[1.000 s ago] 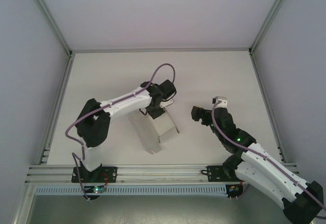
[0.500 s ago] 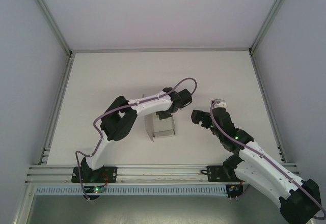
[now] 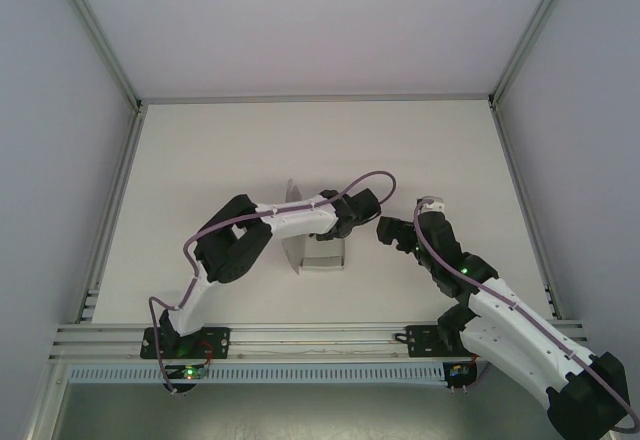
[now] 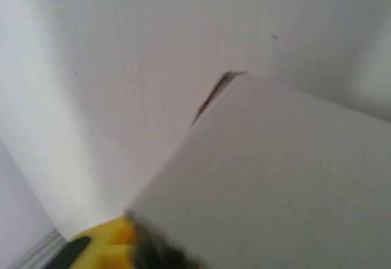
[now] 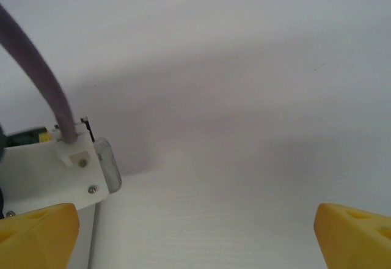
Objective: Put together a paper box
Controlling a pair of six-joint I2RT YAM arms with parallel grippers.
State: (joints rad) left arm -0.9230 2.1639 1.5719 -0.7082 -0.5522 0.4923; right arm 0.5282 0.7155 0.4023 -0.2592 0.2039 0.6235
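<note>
Paper box (image 3: 320, 256) at L gripper (image 3: 333, 230) — grip can't tell, inside hidden; wrist cam: R gripper (image 5: 195, 235) spread wide.

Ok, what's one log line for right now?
left tool: on paper box, grip unclear | right tool: open, holding nothing | paper box: partly folded, on table

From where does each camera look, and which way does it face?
Top external: above and behind the robot, looking down at the table, both arms, left claw at the paper box.
Left wrist: on the left arm, close against the box's white card; one yellow finger at the bottom.
Right wrist: on the right arm, facing the table; right claw with yellow fingers wide apart.
Shared: top and left wrist both see the paper box.
</note>
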